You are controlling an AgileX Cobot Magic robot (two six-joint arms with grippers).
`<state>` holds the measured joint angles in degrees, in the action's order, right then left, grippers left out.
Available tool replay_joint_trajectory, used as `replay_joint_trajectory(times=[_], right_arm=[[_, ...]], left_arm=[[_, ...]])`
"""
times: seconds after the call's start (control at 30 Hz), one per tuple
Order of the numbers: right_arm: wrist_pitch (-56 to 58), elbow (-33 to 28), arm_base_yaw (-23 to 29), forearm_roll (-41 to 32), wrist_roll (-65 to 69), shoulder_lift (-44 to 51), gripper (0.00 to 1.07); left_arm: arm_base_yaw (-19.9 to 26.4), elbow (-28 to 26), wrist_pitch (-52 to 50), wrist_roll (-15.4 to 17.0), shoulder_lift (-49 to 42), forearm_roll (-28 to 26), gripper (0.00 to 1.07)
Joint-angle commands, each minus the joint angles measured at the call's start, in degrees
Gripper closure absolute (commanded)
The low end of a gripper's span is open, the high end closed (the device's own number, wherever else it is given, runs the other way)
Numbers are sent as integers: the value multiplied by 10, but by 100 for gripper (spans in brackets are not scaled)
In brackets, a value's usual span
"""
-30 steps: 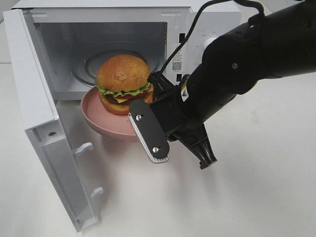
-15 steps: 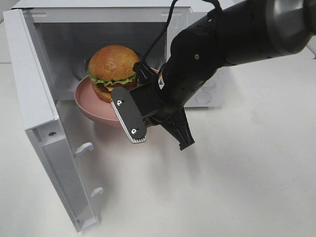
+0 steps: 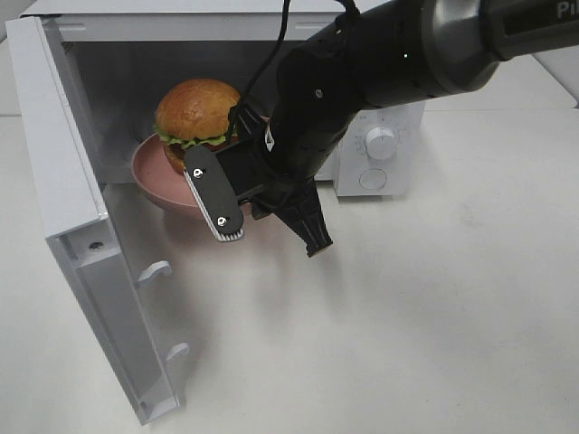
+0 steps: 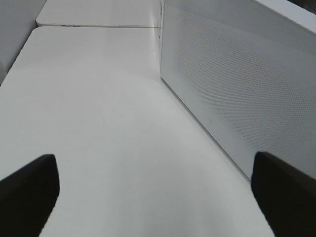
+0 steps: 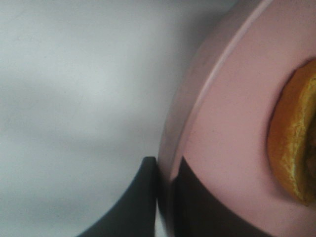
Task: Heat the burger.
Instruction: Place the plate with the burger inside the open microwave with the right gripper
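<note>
**Right gripper** (image 5: pixel 165 173): closed narrowly on the rim of the pink plate (image 5: pixel 222 123), one finger set on each side of the rim.

**Pink plate** (image 3: pixel 149 176): held at the mouth of the microwave (image 3: pixel 181 27), its far part inside the cavity and its near rim over the threshold. Whether it touches the cavity floor cannot be told.

**Burger** (image 3: pixel 197 113): seated on the plate, just within the opening.

**Door** (image 3: pixel 63 172): swung fully open, close beside the plate on the left, with two latch hooks (image 3: pixel 154 269) on its inner face.

**Control knobs** (image 3: pixel 381 143): seen to the right of the arm, which crosses the panel.

**Left gripper** (image 4: pixel 158 197): spread wide with nothing between its fingers, placed over bare surface (image 4: pixel 98 123) beside the microwave's outer wall (image 4: pixel 237 89).

**Open room**: white surface is left free in front of the microwave and to its right.
</note>
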<state>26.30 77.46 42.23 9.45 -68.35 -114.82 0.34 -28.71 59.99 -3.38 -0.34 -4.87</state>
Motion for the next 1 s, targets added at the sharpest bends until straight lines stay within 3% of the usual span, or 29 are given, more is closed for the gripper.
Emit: replay_joint_trajectory(times=[0.03, 1.0], right_arm=[[-20, 23, -6, 14, 6, -1, 107], [-15, 140, -22, 27, 36, -74, 107]], left_arm=[[-1, 1, -6, -1, -14, -2, 9], [-1, 1, -6, -1, -14, -2, 9]])
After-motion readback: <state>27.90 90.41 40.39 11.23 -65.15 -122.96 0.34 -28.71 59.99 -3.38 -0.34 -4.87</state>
